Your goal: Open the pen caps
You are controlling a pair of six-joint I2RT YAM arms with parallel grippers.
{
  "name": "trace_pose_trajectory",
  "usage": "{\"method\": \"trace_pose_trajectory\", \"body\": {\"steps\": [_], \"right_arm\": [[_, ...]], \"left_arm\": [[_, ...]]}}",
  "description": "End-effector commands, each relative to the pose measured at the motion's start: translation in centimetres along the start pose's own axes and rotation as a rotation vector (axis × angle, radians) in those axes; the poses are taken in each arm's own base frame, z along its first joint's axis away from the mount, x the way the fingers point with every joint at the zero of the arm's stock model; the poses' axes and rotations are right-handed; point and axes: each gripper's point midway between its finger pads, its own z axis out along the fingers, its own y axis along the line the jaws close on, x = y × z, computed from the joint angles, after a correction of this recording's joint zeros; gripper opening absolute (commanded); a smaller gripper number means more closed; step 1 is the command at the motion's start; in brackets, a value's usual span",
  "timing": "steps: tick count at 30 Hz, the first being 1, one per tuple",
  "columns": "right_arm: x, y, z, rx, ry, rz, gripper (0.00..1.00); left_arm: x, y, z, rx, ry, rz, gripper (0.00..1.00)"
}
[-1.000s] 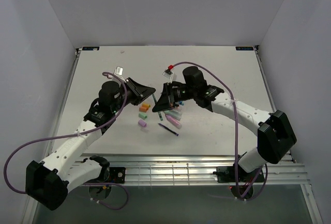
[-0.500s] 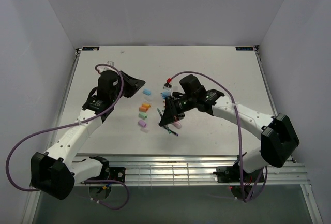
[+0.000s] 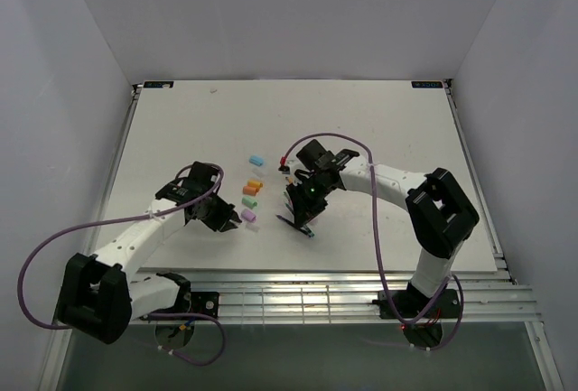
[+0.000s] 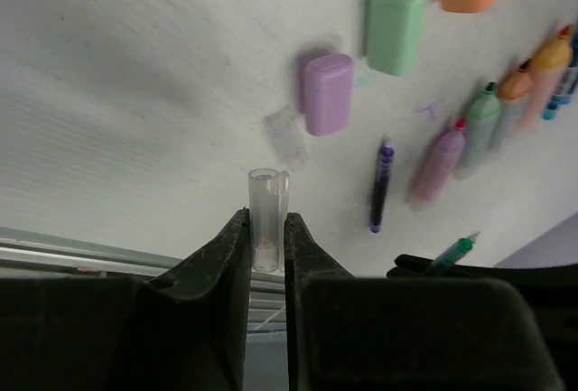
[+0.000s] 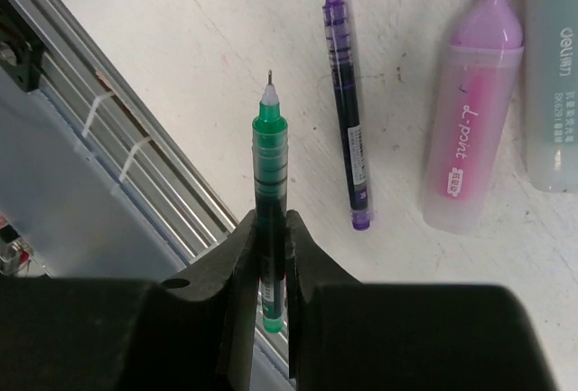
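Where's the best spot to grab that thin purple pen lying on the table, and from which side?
Take the purple pen mid-barrel from straight above, pinching across its thin width. It lies flat, so nothing gets under it. The pink highlighter lies alongside, and the gap looks wider toward the tip, so favor that half.

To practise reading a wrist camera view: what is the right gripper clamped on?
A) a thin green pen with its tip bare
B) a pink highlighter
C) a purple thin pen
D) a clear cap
A: the right wrist view shows the right gripper shut on the thin green pen, its bare tip pointing away, while the purple pen and the pink highlighter lie loose on the table.
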Motion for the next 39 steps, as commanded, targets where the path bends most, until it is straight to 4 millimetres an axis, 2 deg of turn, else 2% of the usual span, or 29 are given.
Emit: {"method": "trace_pose_trajectory", "body": {"steps": [1, 3, 7, 17, 25, 29, 30, 36, 39], "right_arm": [[0.7, -0.6, 0.6, 0.009, 0.023, -0.078, 0.08], [0.9, -1.0, 1.2, 0.010, 0.038, -0.096, 0.08], [1.0, -1.5, 1.9, 0.014, 0.061, -0.107, 0.08], [1.1, -1.3, 3.7, 0.000, 0.087, -0.126, 0.08], [0.8, -1.5, 5.0, 0.007, 0.104, -0.130, 0.08], [0.8, -1.8, 5.4, 0.018, 0.113, -0.129, 0.08], [0.9, -2.0, 5.5, 0.023, 0.116, -0.128, 0.10], [1.3, -2.9, 6.1, 0.053, 0.138, -0.116, 0.22], [1.4, -3.2, 6.0, 0.073, 0.136, -0.114, 0.26]], "left_arm": [[1.2, 1.9, 0.7, -0.139, 0.061, -0.054, 0.00], [2.0, 3.2, 1.8, -0.230, 0.092, -0.072, 0.00], [2.9, 3.9, 2.9, -0.308, 0.098, -0.102, 0.00], [3.1, 3.4, 4.0, -0.343, 0.062, -0.159, 0.01], [3.9, 3.8, 5.1, -0.347, 0.103, -0.173, 0.12], [3.8, 3.5, 5.3, -0.337, 0.101, -0.172, 0.28], [3.8, 3.6, 5.4, -0.340, 0.101, -0.171, 0.34], [4.1, 3.5, 5.6, -0.332, 0.120, -0.163, 0.39], [4.2, 3.6, 5.5, -0.329, 0.120, -0.169, 0.45]]}}
